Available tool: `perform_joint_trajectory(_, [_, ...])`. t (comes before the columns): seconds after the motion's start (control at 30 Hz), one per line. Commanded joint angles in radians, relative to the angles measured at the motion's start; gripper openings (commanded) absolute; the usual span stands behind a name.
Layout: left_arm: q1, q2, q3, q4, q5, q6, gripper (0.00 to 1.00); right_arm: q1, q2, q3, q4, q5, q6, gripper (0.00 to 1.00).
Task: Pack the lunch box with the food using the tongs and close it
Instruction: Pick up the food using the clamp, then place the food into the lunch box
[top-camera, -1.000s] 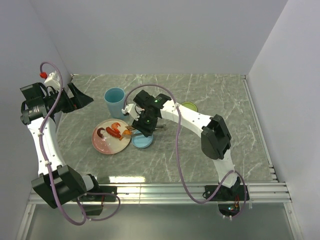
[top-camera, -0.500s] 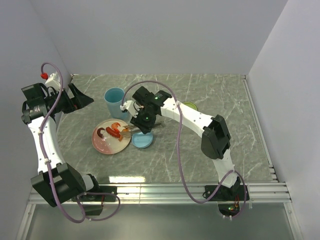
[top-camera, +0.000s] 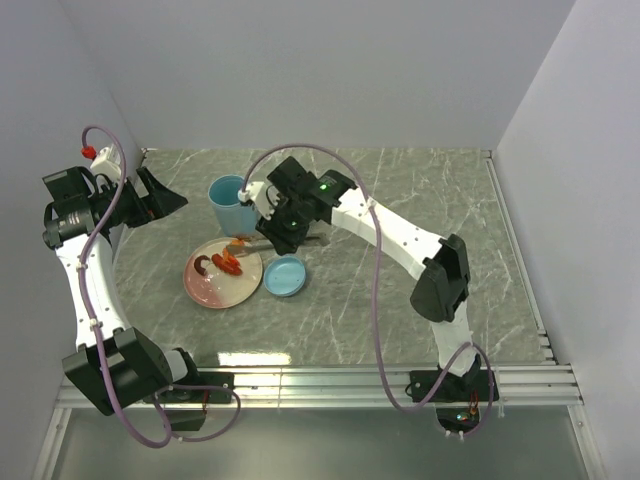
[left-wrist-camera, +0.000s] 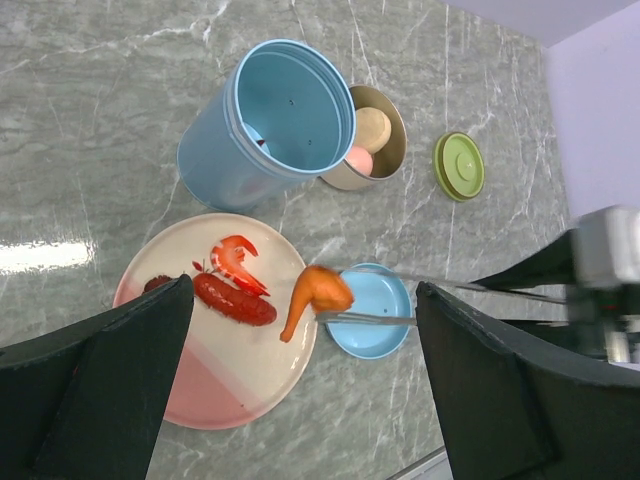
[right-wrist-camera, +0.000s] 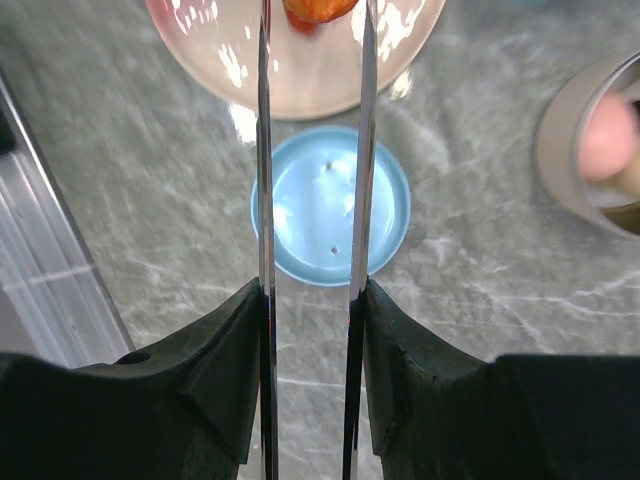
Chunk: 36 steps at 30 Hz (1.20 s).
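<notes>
One orange drumstick (left-wrist-camera: 318, 292) in tongs (left-wrist-camera: 455, 292) — over plate (left-wrist-camera: 225, 385) edge

from my screen both arms look alike: the left arm (top-camera: 88, 270) and the right arm (top-camera: 395, 232) have white rounded links between chunky black joint housings (top-camera: 440, 280). a lilac cable (top-camera: 376, 300) runs along each one. i see a red connector (top-camera: 90, 152) by the left wrist and a small green light (top-camera: 323, 185) on the right. the left fingers (left-wrist-camera: 100, 380) and right fingers (right-wrist-camera: 215, 370) are matte black wedges.
</notes>
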Motion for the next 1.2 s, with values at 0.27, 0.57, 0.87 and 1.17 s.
perform_joint_trajectory(0.27, [0.005,-0.04,0.018,0.014,0.014,-0.011,0.99,-0.09,-0.139,0.107,0.318,0.124,0.171,0.27])
perform_joint_trajectory(0.57, [0.004,-0.02,0.054,-0.004,0.004,0.003,0.99,-0.101,-0.03,0.168,0.351,0.164,0.153,0.29])
perform_joint_trajectory(0.87, [0.007,-0.058,0.05,-0.026,-0.015,0.023,0.99,-0.099,-0.007,0.187,0.325,0.146,0.166,0.56])
perform_joint_trajectory(1.17, [0.005,-0.063,0.05,-0.029,-0.015,0.012,0.99,-0.098,-0.087,0.171,0.252,0.046,0.18,0.56])
